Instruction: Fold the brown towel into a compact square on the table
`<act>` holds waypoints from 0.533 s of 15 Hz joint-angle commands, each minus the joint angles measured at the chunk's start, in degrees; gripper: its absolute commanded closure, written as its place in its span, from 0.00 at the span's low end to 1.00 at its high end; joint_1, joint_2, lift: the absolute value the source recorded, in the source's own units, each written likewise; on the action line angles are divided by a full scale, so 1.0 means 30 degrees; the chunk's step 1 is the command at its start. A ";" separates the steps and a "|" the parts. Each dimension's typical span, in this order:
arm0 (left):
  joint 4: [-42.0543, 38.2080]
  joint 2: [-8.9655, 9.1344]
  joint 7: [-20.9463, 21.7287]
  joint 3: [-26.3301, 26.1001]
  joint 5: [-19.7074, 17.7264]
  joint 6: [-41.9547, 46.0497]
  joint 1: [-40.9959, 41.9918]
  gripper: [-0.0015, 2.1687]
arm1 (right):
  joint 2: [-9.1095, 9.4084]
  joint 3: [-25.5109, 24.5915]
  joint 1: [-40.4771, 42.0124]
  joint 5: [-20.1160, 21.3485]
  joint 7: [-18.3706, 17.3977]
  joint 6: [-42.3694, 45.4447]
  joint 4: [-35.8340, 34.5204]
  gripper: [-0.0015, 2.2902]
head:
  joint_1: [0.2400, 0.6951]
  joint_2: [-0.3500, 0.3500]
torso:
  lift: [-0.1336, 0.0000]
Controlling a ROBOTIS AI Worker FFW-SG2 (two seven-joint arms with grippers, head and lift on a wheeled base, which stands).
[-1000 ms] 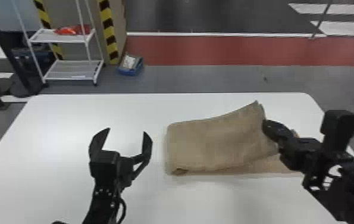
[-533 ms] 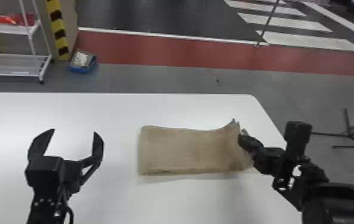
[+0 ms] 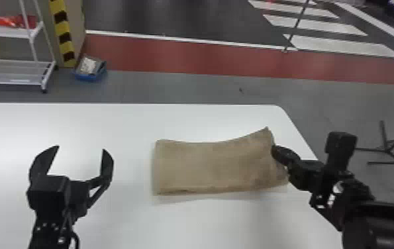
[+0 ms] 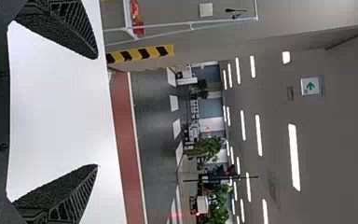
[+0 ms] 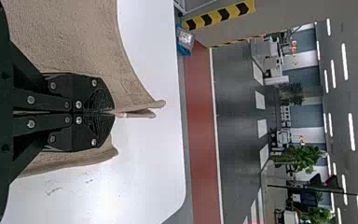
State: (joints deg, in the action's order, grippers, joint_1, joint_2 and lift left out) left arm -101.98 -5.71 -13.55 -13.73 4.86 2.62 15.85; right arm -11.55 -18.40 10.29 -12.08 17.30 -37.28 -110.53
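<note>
My right hand (image 5: pixel 113 112) pinches the towel (image 3: pixel 212 167) at its end, likely to control the fold; my left hand (image 3: pixel 80 148) waits wide, apart from the cloth.

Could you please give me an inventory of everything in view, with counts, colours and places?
Smooth round-cornered table: one, white, foreground.
Folded rectangular cloth towel: one, brown, on the table.
Wire-shelved metal rack: one, white, floor beyond, left.
Soft-looking items: count unclear, red-orange, rack's upper shelf.
Striped tape strips: two in head view, yellow and black, by the rack.
Shallow box: one, blue, floor right of the rack.
Thin-legged stand: one, black, floor, right.
Leafy plants: several, green, background.
Rectangular arrow sign: one, green and white, background.
Long ceiling lights: many, white, overhead.
Left gripper: one, black, open, left of the towel.
Right gripper: one, black, shut on the towel's right end.
</note>
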 commanded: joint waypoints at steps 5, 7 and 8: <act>0.0186 -0.0030 0.0006 -0.0022 0.0048 -0.0157 -0.0069 0.02 | 0.0011 -0.0078 -0.0706 0.0129 0.0006 0.0897 0.0778 0.67 | 1.00 0.15 | 0.15; 0.0069 -0.0030 -0.0112 -0.0022 0.0048 -0.0215 -0.0010 0.02 | 0.0070 -0.0722 -0.0384 -0.0193 -0.0023 0.0604 -0.0482 0.67 | 1.00 0.15 | 0.15; -0.0049 0.0000 -0.0170 0.0007 0.0019 -0.0215 0.0048 0.02 | 0.0070 -0.1133 -0.0706 -0.0222 0.0006 0.0193 -0.0277 0.67 | 1.00 0.16 | 0.15</act>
State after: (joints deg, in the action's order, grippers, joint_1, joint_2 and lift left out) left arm -101.66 -5.80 -13.93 -13.78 5.01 2.05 15.74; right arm -11.39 -20.15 8.73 -12.44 17.28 -35.48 -110.87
